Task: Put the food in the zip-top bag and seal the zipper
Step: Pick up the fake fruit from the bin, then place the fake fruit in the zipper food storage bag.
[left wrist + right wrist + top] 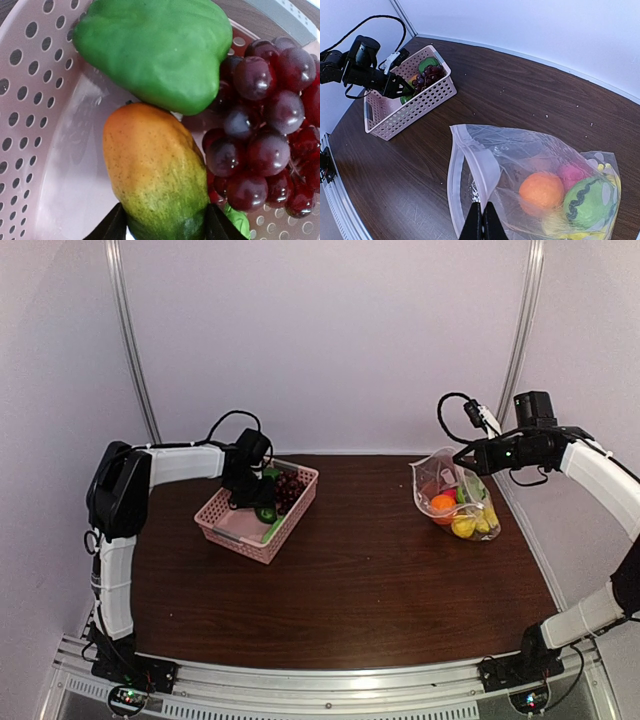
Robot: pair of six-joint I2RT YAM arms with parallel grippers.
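My left gripper (164,227) is down in the pink basket (258,510), its fingers closed on either side of an orange-green mango (152,175). A green pepper (155,50) and dark purple grapes (265,130) lie beside it. My right gripper (483,220) is shut on the upper lip of the clear zip-top bag (530,175) and holds its mouth open, the pale zipper (456,175) curving down to the table. The bag (455,495) holds an orange (541,191), a pink piece, a green piece and yellow fruit.
The basket stands at the back left of the dark wood table (360,580), the bag at the back right. White walls close the back and sides. A metal rail (330,695) runs along the near edge.
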